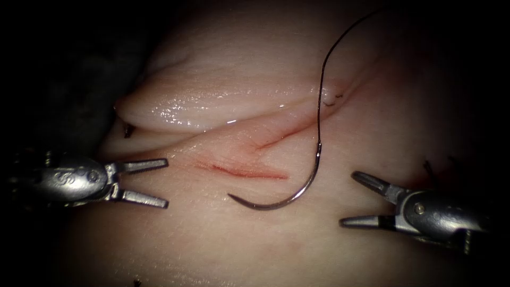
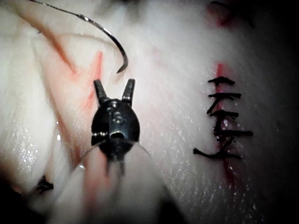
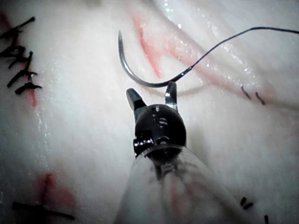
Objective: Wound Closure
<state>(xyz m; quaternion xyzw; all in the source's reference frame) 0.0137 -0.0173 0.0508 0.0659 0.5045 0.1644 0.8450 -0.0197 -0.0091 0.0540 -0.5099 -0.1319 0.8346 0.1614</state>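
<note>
Tissue (image 1: pixel 223 244) carrying the loose items. A curved needle (image 1: pixel 297 194) lies flat on the tissue, free of it, just right of the red-lined cut (image 1: pixel 249 171), its tip pointing left below the cut's lower end. Dark thread (image 1: pixel 320 95) runs upward from the needle's blunt end across a glistening fold (image 1: pixel 202 106). Short cut ends of thread (image 1: pixel 333 100) sit beside the thread. A stitched row (image 2: pixel 224 119) lies well apart from the needle.

No text, label, brand or number can be read anywhere; the faint embossed mark on the left tool's (image 1: pixel 141 183) wrist stays illegible.
</note>
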